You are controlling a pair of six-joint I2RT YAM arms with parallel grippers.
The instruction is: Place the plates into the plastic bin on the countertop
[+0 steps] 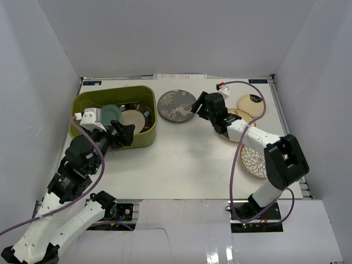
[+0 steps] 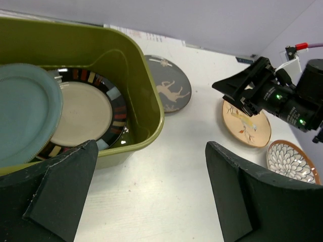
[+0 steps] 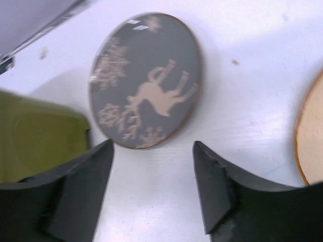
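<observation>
Left gripper: jaws spread wide, holding nothing, above the countertop.
Plastic bin: just ahead of the left fingers, to their left.
Plates in bin: blue-grey plate overlapping the black-rimmed cream plate.
Right gripper: jaws apart, nothing between them.
Grey deer plate: flat on the countertop, just beyond the right fingertips, beside the bin.
Leaf-and-bird plate: off the right finger's outer side.
Petal plate: behind the right gripper.
</observation>
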